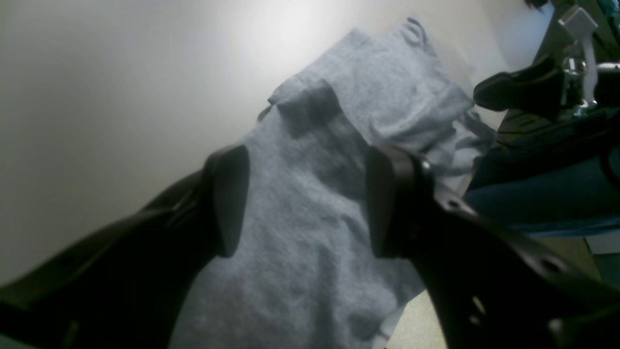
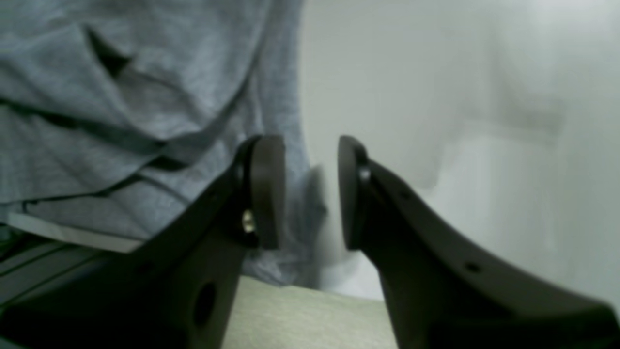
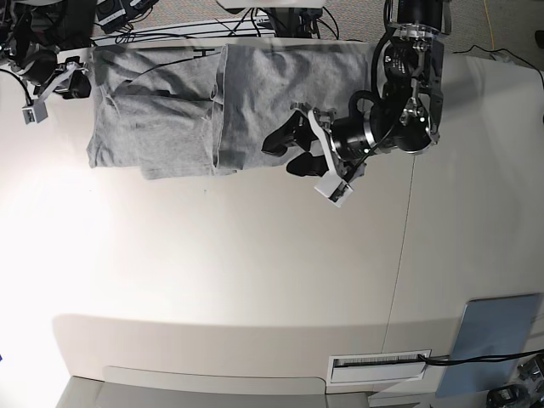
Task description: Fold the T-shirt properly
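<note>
The right gripper with black fingertips [image 3: 76, 78], at the base view's left, has its fingers parted with nothing between them. Its wrist view shows one finger over the edge of the large heather-grey cotton T-shirt [image 3: 174, 136] and the other over the smooth pale tabletop [image 3: 212, 272]. Closing from there might pinch only a thin strip of hem, or miss the cloth if the fingers are too high; the edge could then slip out during a lift.

Inward from those fingers, the shirt lies crumpled with overlapping creases. A pull there could drag several layers together and leave the fold crooked.

Further right, the shirt's smoother panel spreads beneath the left gripper with broad black fingers [image 3: 293, 149]. They stand wide apart, gripping nothing. If they come down too hard, their tips could snag the panel and ruck it. If only one side is lifted, the loose cloth beyond the fingers may trail, or slide off the near table edge seen below them in the left wrist view.
</note>
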`<state>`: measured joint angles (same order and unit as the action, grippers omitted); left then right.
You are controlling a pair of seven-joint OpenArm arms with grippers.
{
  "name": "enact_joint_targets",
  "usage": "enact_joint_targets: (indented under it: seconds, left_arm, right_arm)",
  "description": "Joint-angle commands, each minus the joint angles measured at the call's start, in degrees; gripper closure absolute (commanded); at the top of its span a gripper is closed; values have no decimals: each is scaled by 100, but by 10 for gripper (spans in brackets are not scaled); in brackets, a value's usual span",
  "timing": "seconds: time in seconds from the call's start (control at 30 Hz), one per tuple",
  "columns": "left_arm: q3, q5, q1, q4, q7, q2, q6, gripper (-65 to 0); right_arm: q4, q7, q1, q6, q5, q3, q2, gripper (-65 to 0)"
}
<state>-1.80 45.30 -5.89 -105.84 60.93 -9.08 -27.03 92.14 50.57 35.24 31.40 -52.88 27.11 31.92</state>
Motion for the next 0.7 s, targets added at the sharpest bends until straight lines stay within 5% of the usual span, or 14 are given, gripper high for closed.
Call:
enact_joint_targets:
  seconds: [0.0, 0.17, 0.33, 0.67]
  left_arm:
    - [7, 120, 46, -103, -92, 4, -31, -384]
    - [7, -129, -98, -103, -92, 2, -28, -384]
    - [7, -177, -190, -103, -94, 2, -24, -384]
    - [7, -177, -188, -103, -94, 2, -24, -384]
  right_arm:
    - [76, -111, 0, 98, -111, 59, 125, -190]
    - [76, -317, -2, 291, -136, 59, 122, -202]
    - [76, -463, -2, 291, -133, 59, 98, -357]
    - [70, 28, -599, -254, -133, 59, 61, -360]
